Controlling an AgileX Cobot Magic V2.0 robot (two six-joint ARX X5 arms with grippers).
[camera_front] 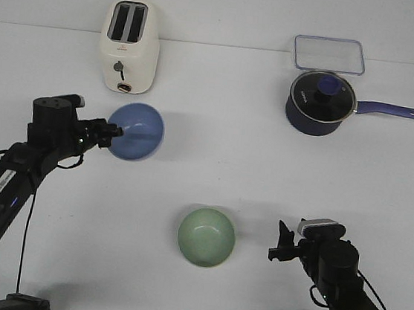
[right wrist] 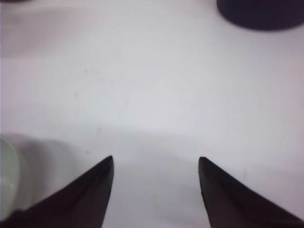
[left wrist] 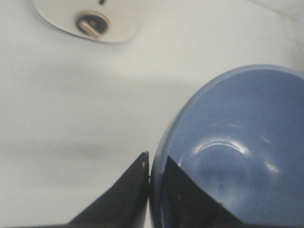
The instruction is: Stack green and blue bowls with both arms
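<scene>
My left gripper (camera_front: 112, 134) is shut on the rim of the blue bowl (camera_front: 138, 131) and holds it tilted, off the table, in front of the toaster. In the left wrist view one finger is outside the rim and one inside the blue bowl (left wrist: 237, 142); the gripper (left wrist: 154, 161) pinches its wall. The green bowl (camera_front: 206, 236) sits upright on the table at front centre. My right gripper (camera_front: 278, 251) is open and empty, just right of the green bowl. In the right wrist view the gripper (right wrist: 156, 161) has bare table between its fingers, and the green bowl's edge (right wrist: 7, 173) shows beside it.
A cream toaster (camera_front: 130, 45) stands at the back left. A dark navy saucepan with a glass lid (camera_front: 321, 102) and its long handle sits at the back right, with a clear plastic container (camera_front: 329, 54) behind it.
</scene>
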